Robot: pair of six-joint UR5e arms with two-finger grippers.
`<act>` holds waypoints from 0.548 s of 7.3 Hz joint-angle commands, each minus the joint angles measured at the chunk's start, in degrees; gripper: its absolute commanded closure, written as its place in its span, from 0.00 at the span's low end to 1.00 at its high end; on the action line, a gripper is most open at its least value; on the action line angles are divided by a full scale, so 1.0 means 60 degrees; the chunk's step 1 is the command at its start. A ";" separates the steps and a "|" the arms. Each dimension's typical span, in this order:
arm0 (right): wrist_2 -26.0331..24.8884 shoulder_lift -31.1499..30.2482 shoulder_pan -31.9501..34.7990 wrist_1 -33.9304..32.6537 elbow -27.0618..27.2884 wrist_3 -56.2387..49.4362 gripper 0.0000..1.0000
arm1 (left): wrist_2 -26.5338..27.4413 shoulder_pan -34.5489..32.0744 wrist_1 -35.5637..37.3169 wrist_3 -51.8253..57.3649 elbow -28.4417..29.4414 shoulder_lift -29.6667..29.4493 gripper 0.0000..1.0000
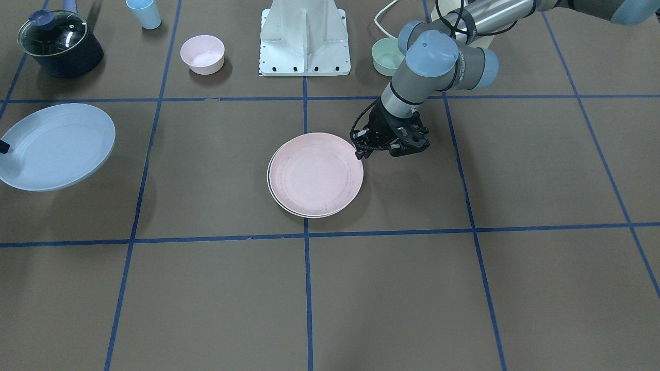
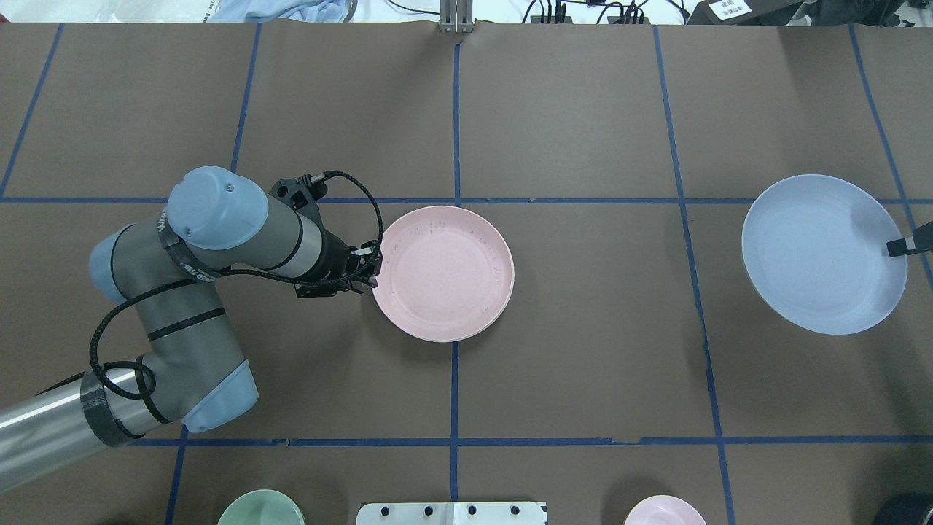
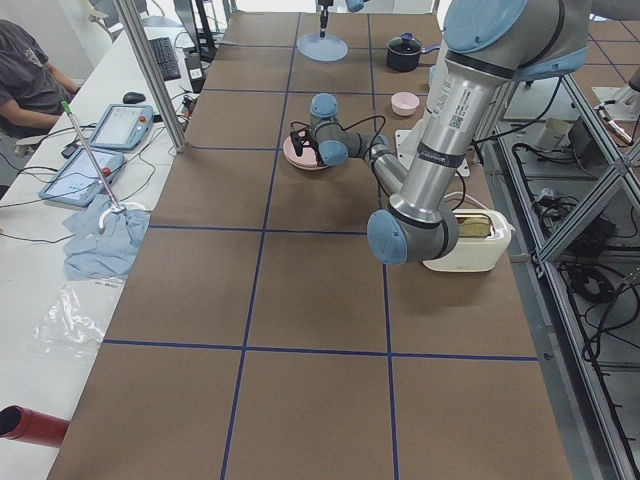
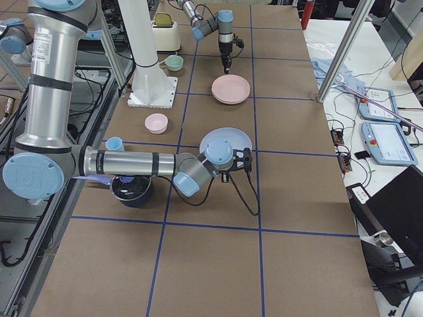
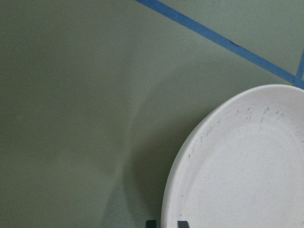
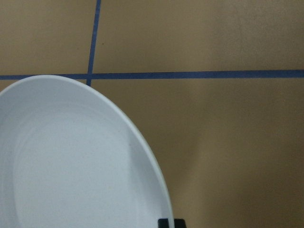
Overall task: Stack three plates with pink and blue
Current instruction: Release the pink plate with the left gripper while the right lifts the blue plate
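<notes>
The pale pink plate (image 1: pixel 315 172) lies flat on the cream-white plate (image 1: pixel 290 208) at the table's middle; only a thin cream rim shows under it. My left gripper (image 1: pixel 361 150) is at the pink plate's rim (image 2: pixel 444 273). In the left wrist view its fingertips (image 5: pixel 151 223) straddle the rim with a small gap, so it is open. My right gripper (image 2: pixel 900 248) is shut on the rim of the pale blue plate (image 2: pixel 824 255). It holds that plate tilted above the table, far from the stack (image 1: pixel 54 147). The right wrist view shows the blue plate (image 6: pixel 71 161).
A small pink bowl (image 1: pixel 202 54), a mint-green bowl (image 1: pixel 386 56), a blue cup (image 1: pixel 144 13) and a dark pot with a glass lid (image 1: pixel 59 44) stand near the robot's white base (image 1: pixel 305 41). A toaster (image 3: pixel 465 235) sits beside the left arm.
</notes>
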 commanded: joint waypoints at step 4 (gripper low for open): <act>-0.0161 0.1457 -0.0476 -0.0032 0.0109 0.2560 1.00 | -0.0069 -0.0446 0.0303 0.0876 -0.1043 0.0483 0.00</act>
